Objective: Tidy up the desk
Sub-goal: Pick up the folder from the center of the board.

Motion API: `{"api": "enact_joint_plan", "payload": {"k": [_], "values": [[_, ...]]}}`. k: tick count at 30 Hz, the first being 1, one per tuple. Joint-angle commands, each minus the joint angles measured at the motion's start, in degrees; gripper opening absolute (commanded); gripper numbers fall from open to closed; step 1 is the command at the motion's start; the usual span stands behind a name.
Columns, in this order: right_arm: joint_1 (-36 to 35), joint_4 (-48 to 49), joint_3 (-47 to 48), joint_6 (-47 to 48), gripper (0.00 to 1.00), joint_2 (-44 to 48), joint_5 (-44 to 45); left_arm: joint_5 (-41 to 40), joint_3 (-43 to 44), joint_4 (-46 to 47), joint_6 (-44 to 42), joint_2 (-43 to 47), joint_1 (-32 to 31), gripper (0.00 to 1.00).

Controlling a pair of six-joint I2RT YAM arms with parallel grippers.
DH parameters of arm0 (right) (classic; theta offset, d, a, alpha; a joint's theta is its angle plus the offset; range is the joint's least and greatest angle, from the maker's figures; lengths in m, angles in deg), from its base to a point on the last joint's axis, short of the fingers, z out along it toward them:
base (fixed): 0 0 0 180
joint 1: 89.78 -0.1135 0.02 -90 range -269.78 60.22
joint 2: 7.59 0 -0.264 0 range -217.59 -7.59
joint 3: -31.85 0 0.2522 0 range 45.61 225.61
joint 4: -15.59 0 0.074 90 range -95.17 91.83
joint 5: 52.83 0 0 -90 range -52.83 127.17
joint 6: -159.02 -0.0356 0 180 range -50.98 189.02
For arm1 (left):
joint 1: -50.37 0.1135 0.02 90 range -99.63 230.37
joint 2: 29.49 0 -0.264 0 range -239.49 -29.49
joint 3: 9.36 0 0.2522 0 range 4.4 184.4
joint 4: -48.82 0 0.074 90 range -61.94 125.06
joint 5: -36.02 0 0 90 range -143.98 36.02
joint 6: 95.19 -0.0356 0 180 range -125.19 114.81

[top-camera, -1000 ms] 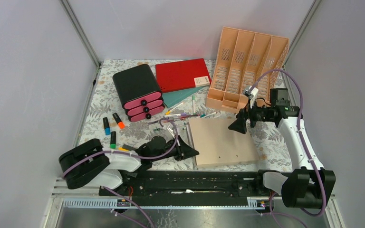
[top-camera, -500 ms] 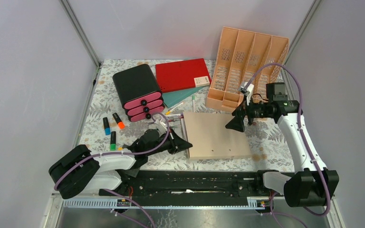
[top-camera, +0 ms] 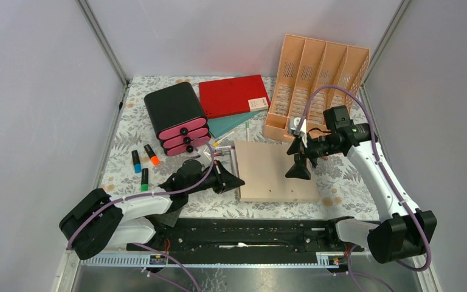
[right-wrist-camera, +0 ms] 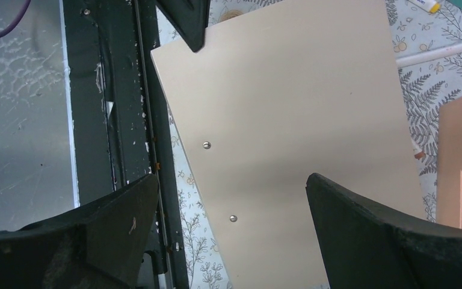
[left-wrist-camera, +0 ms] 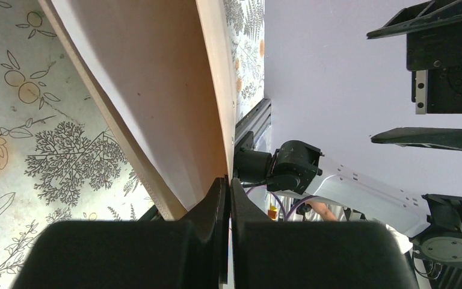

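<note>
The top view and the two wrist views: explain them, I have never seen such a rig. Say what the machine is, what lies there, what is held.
Two robot arms are bolted at the near edge of the desk. The top view looks down from above and behind them; each wrist view comes from a camera on one arm's wrist. On the desk lie a beige folder, a red book, a black drawer box, a peach file rack and markers. The left claw is shut on the folder's edge. The right claw hangs open above the folder, holding nothing.
</note>
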Motion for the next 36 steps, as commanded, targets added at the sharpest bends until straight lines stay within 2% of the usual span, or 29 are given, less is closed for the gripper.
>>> {"api": "enact_joint_plan", "payload": {"k": [1, 11, 17, 21, 24, 30, 34, 36], "values": [[-1.28, -0.99, 1.01, 2.15, 1.00, -0.52, -0.76, 1.22, 2.24, 1.70, -1.12, 2.56, 1.26, 0.00], [-1.32, 1.89, -2.56, -5.92, 1.00, 2.20, -1.75, 3.37, -0.72, 3.82, 0.19, 4.50, 4.44, 0.00], [-1.34, 5.51, -3.69, -15.14, 1.00, 1.82, -4.62, 4.19, -2.51, 7.38, 2.24, 4.41, 5.78, 0.00], [-0.52, 9.19, -3.41, -22.22, 1.00, 2.86, -3.50, 4.62, -3.49, 9.08, 3.55, 4.47, 6.50, 0.00], [2.47, 12.57, -3.48, -27.72, 1.00, 3.46, -2.71, 4.95, -4.02, 9.74, 4.08, 4.59, 6.91, 0.00], [14.00, 18.22, -7.72, -36.97, 1.00, 5.48, -2.61, 4.72, -4.88, 11.90, 5.32, 5.11, 7.22, 0.00], [17.49, 26.93, -14.83, -47.00, 1.00, 9.87, 4.15, 4.67, -4.71, 12.50, 5.67, 4.82, 7.20, 0.00], [19.72, 30.66, -18.14, -50.46, 1.00, 10.52, 3.77, 4.58, -4.77, 13.33, 6.29, 4.55, 7.32, 0.00]]}}
